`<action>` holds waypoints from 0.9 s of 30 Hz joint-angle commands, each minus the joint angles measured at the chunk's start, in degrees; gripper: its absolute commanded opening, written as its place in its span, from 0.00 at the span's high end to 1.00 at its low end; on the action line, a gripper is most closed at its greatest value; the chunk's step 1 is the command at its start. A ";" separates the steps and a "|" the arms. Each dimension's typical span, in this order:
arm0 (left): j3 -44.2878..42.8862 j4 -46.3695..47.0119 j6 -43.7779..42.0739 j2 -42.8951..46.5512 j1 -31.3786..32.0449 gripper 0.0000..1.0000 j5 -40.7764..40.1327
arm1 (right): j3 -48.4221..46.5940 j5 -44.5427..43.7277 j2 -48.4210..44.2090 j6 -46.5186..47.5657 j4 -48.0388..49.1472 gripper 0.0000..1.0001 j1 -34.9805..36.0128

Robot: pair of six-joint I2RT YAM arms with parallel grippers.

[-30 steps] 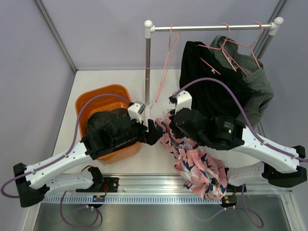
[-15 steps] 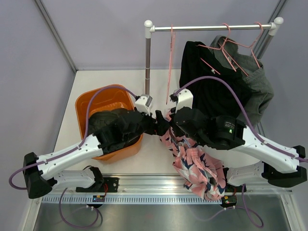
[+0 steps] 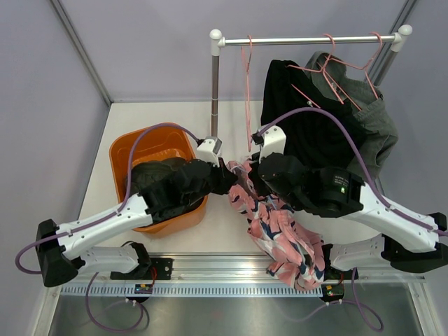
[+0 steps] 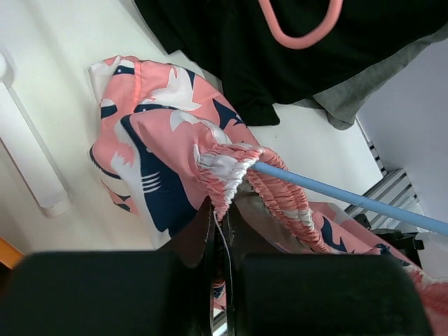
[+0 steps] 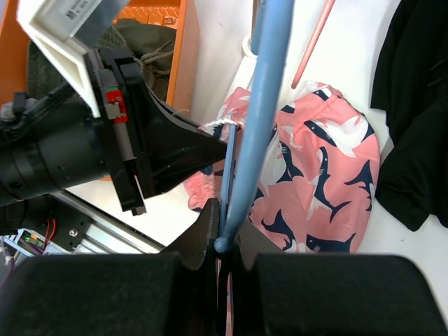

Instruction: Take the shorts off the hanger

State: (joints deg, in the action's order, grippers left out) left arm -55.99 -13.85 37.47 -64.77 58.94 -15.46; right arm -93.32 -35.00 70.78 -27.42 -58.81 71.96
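While the left end effector [image 4: 220, 210] is clamping the pink shorts [image 4: 161, 147] by the waistband and the right end effector [image 5: 222, 238] is pinching their blue hanger [image 5: 262, 105] above the middle of the tabletop, olive shorts [image 5: 143, 38] are lying in the orange bin [image 3: 150, 131]; black shorts [image 3: 294, 105] and grey shorts [image 3: 374, 126] are hanging at the far-right corner, not yet done.

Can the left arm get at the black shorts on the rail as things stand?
Probably not: the left gripper is shut on the waistband of the pink shorts, and the right arm lies between it and the black shorts.
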 commanded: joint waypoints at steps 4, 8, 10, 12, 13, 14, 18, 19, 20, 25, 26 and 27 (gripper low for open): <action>-5.71 -4.06 -1.53 1.50 -0.92 1.00 -8.61 | -2.48 -2.00 -3.36 -0.88 -0.87 1.00 0.46; -6.33 -5.31 -0.83 -0.70 -7.76 1.00 -7.83 | -2.48 0.36 -5.04 -0.62 -0.70 1.00 0.46; -6.59 -4.88 -0.74 -2.10 -9.97 1.00 -5.81 | -2.57 1.42 -5.92 -0.27 -0.43 1.00 0.46; -6.68 -4.00 -0.74 -4.21 -11.99 1.00 -4.23 | -3.01 1.69 -6.36 0.00 -0.69 1.00 0.46; -6.85 -3.13 -0.82 -5.09 -12.26 1.00 -3.79 | -3.10 1.52 -6.88 -0.09 -0.96 1.00 0.46; -7.03 -2.68 -1.00 -6.84 -12.62 1.00 -3.00 | -3.18 1.34 -7.24 0.08 -1.05 1.00 0.54; -6.77 0.91 -1.61 -11.15 -12.71 1.00 -0.55 | -1.96 1.61 -9.25 0.61 -0.43 1.00 0.55; -6.68 1.45 -1.70 -11.86 -12.71 1.00 0.42 | -1.69 1.52 -9.52 0.61 -0.35 1.00 0.55; -6.51 1.89 -1.62 -12.56 -12.71 1.00 2.17 | -1.00 1.43 -9.87 0.53 -0.17 1.00 0.46; -5.45 3.92 -1.88 -13.72 -12.44 1.00 4.31 | 0.50 1.78 -11.02 0.52 0.01 1.00 0.55; -5.62 3.65 -2.31 -13.45 -12.44 1.00 4.04 | 0.59 2.13 -11.02 0.52 0.09 1.00 0.46; -6.23 3.30 -2.93 -13.28 -12.44 1.00 3.78 | 0.85 1.96 -11.02 0.52 0.27 1.00 0.54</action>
State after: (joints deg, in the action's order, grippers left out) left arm -61.47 -12.38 37.06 -78.37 47.62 -8.91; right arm -92.40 -34.37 61.76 -26.79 -59.68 71.96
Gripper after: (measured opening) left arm 0.030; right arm 0.085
